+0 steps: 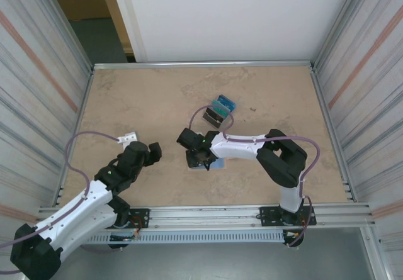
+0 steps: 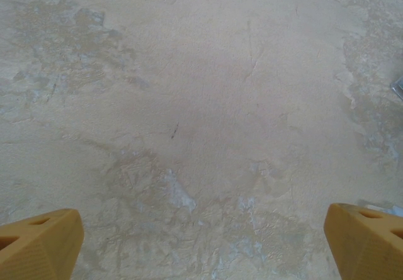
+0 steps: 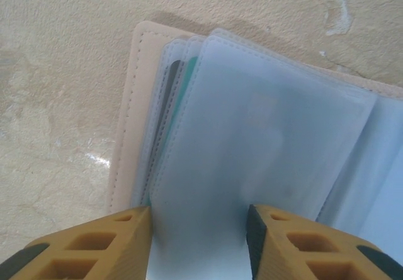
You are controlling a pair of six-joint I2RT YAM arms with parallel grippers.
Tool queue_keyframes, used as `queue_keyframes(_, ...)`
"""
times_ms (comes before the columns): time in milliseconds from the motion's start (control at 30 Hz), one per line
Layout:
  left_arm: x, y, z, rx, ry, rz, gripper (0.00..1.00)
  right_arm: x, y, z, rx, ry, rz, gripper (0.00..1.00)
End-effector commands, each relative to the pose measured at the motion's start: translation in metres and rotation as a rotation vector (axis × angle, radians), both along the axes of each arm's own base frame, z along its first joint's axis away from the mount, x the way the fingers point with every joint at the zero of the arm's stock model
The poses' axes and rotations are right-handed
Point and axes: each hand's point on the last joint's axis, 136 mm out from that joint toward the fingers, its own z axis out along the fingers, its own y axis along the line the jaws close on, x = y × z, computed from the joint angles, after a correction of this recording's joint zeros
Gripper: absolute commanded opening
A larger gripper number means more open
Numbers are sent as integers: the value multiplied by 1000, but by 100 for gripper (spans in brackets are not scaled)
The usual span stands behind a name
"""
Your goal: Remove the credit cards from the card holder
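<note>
Partly done: teal-and-grey credit cards (image 1: 220, 111) piled one o'clock from open tan folding card holder (image 3: 126, 135), more inside; right gripper (image 3: 200, 216), left gripper (image 2: 201, 229) both apart.

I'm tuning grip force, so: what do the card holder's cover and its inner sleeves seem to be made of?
On the card holder, the cover looks like matte tan leather or imitation leather, judging by the stitched seam along its edge; which, I cannot tell. The inner sleeves look like soft frosted plastic: translucent pale blue, with a teal card showing through.
</note>
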Motion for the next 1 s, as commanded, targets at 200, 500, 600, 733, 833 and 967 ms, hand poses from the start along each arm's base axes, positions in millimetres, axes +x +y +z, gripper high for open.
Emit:
queue_keyframes(200, 4, -2, 9, 6, -17, -18, 99, -7, -13, -9, 16, 47, -39, 29)
queue_keyframes(500, 10, -13, 22, 11, -37, -74, 99, 1, -22, 6, 8, -5, -63, 21)
queue_keyframes(600, 12, -17, 25, 7, -39, -92, 99, 2, -27, 12, -3, -21, -65, 21)
queue_keyframes(733, 16, -25, 27, 6, -39, -125, 99, 4, -35, 18, -18, -39, -73, 22)
queue_keyframes(833, 19, -31, 28, 5, -32, -147, 99, 5, -40, 20, -21, -46, -82, 25)
queue_keyframes(967, 24, -41, 29, 1, -25, -185, 99, 6, -49, 22, -35, -57, -96, 27)
